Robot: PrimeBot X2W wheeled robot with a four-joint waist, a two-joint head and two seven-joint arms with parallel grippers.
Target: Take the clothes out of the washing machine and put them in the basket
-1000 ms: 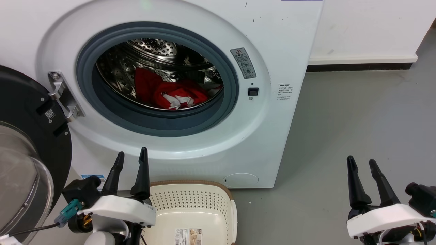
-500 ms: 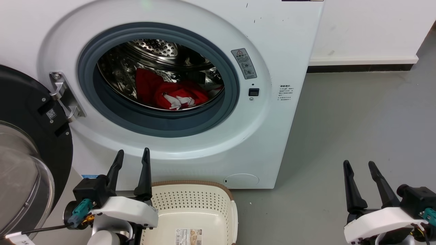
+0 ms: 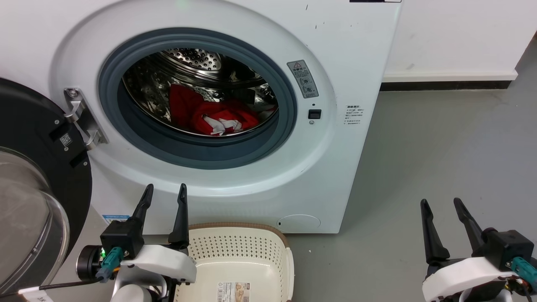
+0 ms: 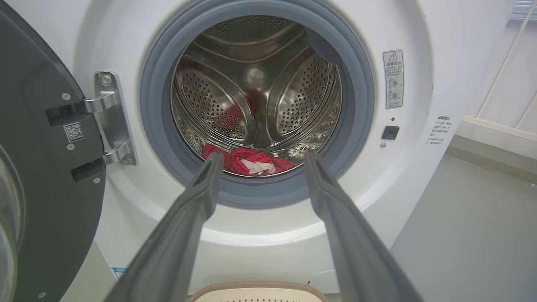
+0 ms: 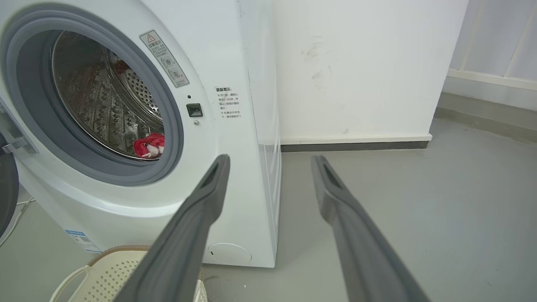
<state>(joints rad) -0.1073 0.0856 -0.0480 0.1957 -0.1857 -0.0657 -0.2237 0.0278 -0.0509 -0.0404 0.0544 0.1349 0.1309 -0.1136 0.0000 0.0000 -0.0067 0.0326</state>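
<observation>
The clothes (image 3: 218, 118) are seen bunched low in the drum (image 3: 188, 58) of the washing machine (image 3: 335, 167), behind the grey gasket (image 3: 197, 156). The basket (image 3: 239, 247) is set on the floor (image 3: 440, 142) just in front of the machine, and no garment is seen in it. The left end effector (image 3: 165, 187) and the right end effector (image 3: 440, 202) are each held with fingers spread and nothing gripped, well short of the porthole. From here a reach could be snagged on the gasket lip, or the open door (image 3: 37, 134) could be struck by the left arm (image 3: 159, 258). Only one garment might be pinched, or one dragged out and dropped beside the basket — the fabric looks soft and tangled. How the two garments lie against each other cannot be made out. The front of the drum floor is hidden by the gasket, and the basket's near part is cut off at the frame edge and partly covered by the left arm.
</observation>
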